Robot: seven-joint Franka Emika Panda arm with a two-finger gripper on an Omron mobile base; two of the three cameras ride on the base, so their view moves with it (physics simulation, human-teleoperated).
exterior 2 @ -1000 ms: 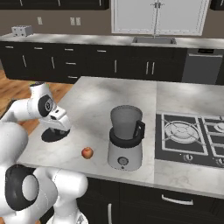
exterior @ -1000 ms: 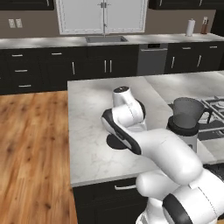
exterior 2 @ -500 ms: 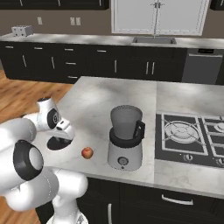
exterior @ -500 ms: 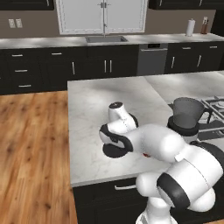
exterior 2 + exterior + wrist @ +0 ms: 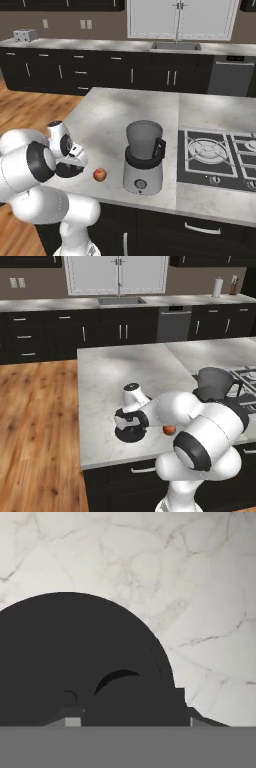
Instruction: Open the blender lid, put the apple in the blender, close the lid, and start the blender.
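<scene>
The blender (image 5: 216, 387) (image 5: 143, 167) stands near the island's front edge, its dark jar open at the top. The black blender lid (image 5: 131, 435) (image 5: 64, 171) (image 5: 60, 652) lies flat on the marble to its left. My gripper (image 5: 131, 425) (image 5: 75, 161) (image 5: 130, 717) is down on the lid, fingers on either side of the centre knob (image 5: 135, 694), shut on it. The red-orange apple (image 5: 169, 430) (image 5: 99, 174) rests on the counter between lid and blender, a short way from each.
The gas hob (image 5: 217, 156) lies right of the blender. The island counter (image 5: 115, 373) stretches back toward the sink wall (image 5: 121, 301). Its front edge (image 5: 125, 200) runs just below lid and apple. Wood floor (image 5: 35, 421) lies to the left.
The arm has come down toward the island's front edge, carrying the lid from just above the counter onto the marble. Apple and blender have stayed put.
</scene>
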